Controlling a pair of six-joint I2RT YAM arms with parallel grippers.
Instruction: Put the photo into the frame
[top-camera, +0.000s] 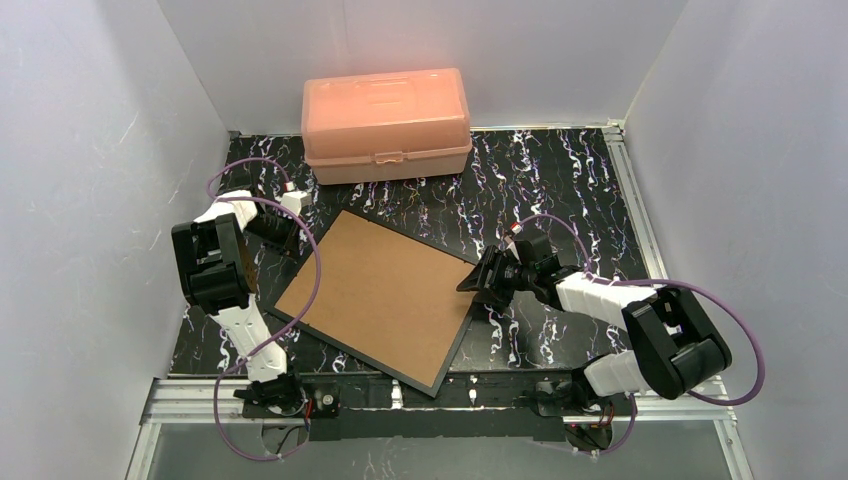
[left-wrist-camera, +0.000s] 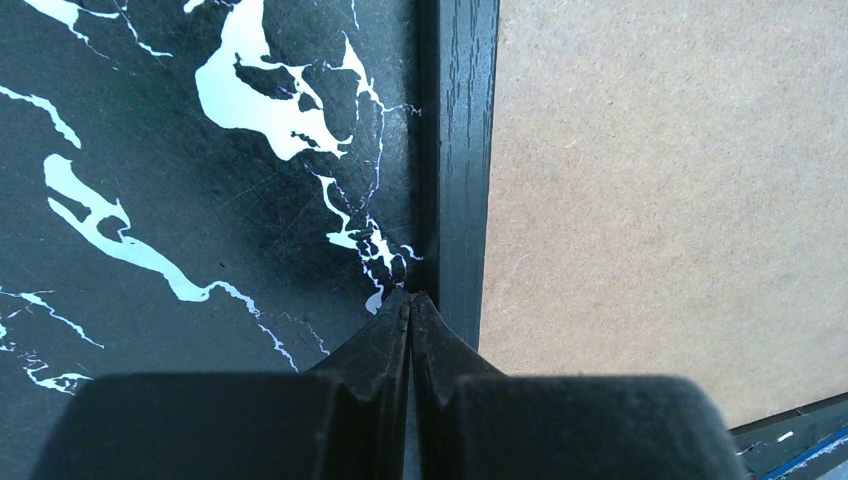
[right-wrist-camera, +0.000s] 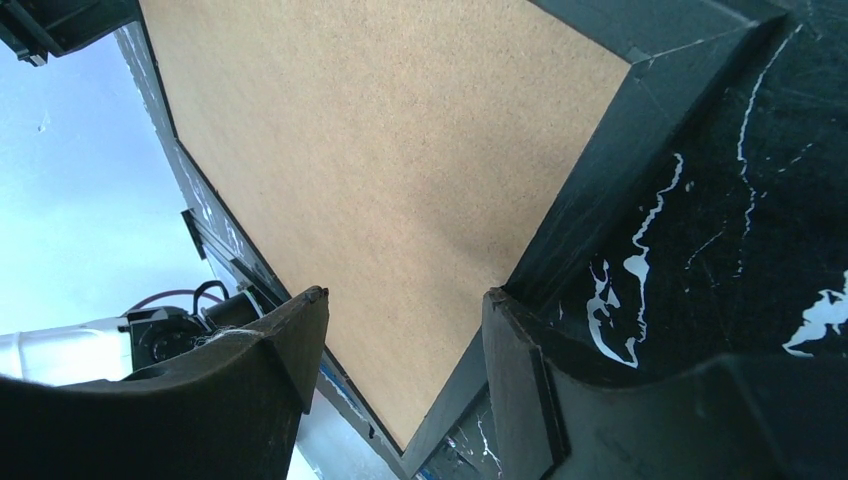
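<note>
Top external: thin black rectangular picture frame (top-camera: 458, 335) lies face down and skewed on the black marbled table (top-camera: 560, 190), with a plain brown backing board (top-camera: 375, 295) filling it. Cat photo not visible; probably under the board, unconfirmed. Left jaws pressed together, tips at the frame's left rail, likely bracing it. Right jaws spread over the right rail, holding nothing. Peach plastic box (top-camera: 387, 122) sits beyond the far corner, not obstructing.

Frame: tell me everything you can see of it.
The frame is thin, black and wood-grained, with mitred corners. It lies flat, back up and skewed, on the marbled table, with a brown backing board filling its opening. The shut left gripper sits at its left rail's outer edge; the open right gripper straddles its right rail. The pane is hidden.
</note>
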